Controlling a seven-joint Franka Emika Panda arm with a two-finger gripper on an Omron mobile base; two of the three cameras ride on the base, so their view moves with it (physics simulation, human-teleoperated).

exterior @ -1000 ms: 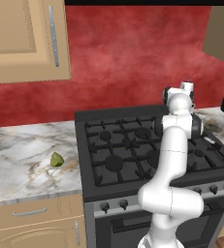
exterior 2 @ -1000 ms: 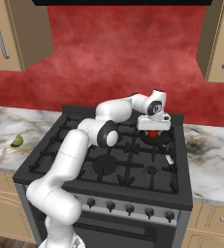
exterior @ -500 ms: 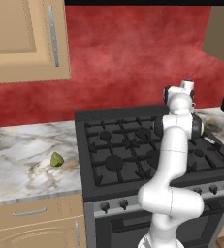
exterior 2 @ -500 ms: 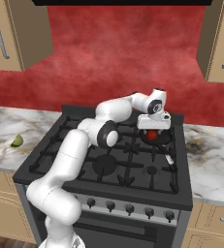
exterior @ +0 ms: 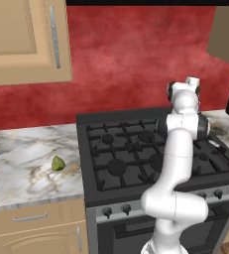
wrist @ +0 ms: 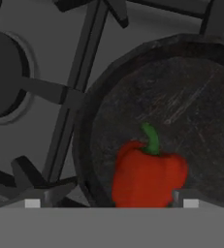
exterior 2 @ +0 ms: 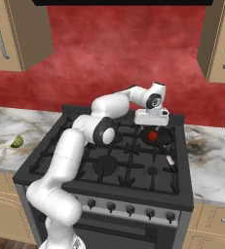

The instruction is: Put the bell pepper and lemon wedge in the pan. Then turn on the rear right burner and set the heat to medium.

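Your arm reaches up from the base, bends at the elbow over the front of the stove point(exterior 2: 109, 168) and stretches toward the rear right burner, with the hand turned down over the pan point(exterior 2: 163, 138). In the right base view, your gripper point(exterior 2: 152, 122) hangs just above the pan, pointing straight down. In the hand view the two fingertips point(wrist: 32, 203) stand wide apart at the bottom edge, one at 7 o'clock and the other at 5 o'clock, and they clamp nothing. The bell pepper point(wrist: 147, 174) lies loose on the pan's dark floor between those tips, nearer the 5 o'clock one, with its green stem pointing to 12 o'clock in that view. From the right base view the pepper point(exterior 2: 153, 135) sits inside the pan, directly below the gripper and apart from it. The pan rests on the rear right grate, its thin handle point(exterior 2: 168, 156) running toward 5 o'clock across the stove. The lemon wedge point(exterior: 58, 163) lies on the marble surface point(exterior: 22, 163) left of the stove, well apart from your gripper, at about 9 o'clock from the burners in the left base view.
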